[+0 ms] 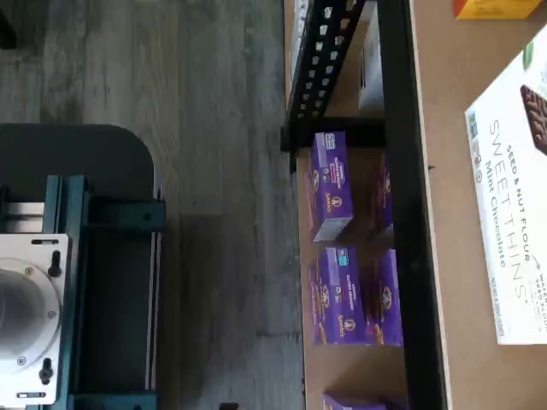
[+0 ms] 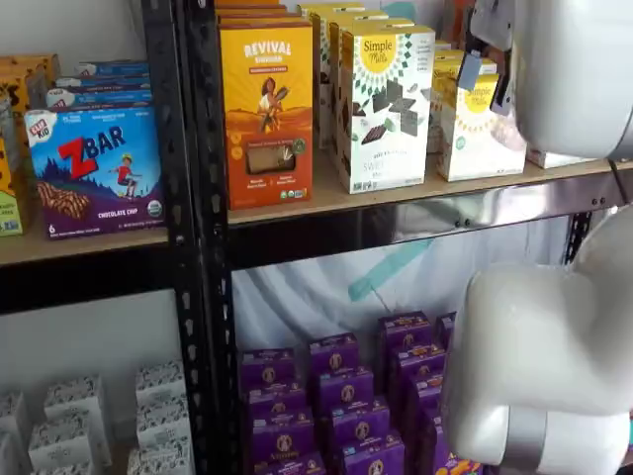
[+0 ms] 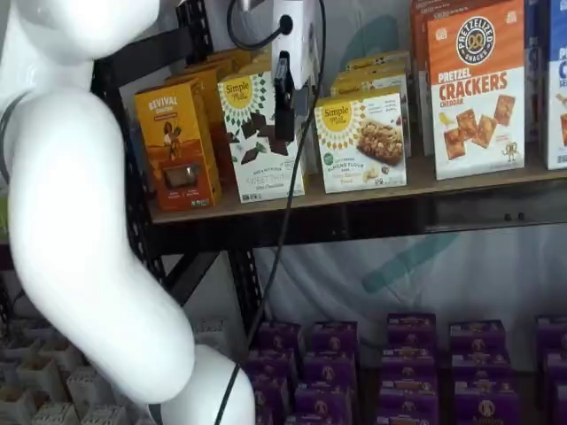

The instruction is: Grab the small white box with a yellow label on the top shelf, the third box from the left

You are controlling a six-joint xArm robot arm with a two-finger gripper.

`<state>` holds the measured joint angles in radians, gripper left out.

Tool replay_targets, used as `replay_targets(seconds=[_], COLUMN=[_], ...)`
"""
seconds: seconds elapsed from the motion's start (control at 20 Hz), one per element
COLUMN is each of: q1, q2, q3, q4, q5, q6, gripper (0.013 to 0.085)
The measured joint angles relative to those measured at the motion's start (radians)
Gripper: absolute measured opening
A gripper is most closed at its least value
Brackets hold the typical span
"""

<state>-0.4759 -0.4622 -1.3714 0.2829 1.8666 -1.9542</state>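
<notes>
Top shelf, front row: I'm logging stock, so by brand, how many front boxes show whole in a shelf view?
Revival box: 1
Simple Mills: 2 (the tall box, the small white box)
Pretzel Crackers box: 1
Total: 4 on the top shelf; a further box is cut off by the view's edge and is not counted.

Glossy white rounded arm (image 3: 80, 221) (black cable (image 3: 279, 239) trailing) ending in black-fingered claw (image 3: 283, 111).
</notes>
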Motion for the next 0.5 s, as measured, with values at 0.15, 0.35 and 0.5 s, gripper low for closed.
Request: replay_targets(seconds=[0.15, 0.35, 0.5], q1=[0.038, 0.036, 0.013], q2=[-0.027, -0.046, -0.057], q3=[0.028, 0.052, 0.065], q4=[-0.07, -0.067, -0.026], q5=[-0.038, -0.049, -0.061], q6=[0.011, 0.01, 0.0], gripper=[0.085, 0.085, 0.085])
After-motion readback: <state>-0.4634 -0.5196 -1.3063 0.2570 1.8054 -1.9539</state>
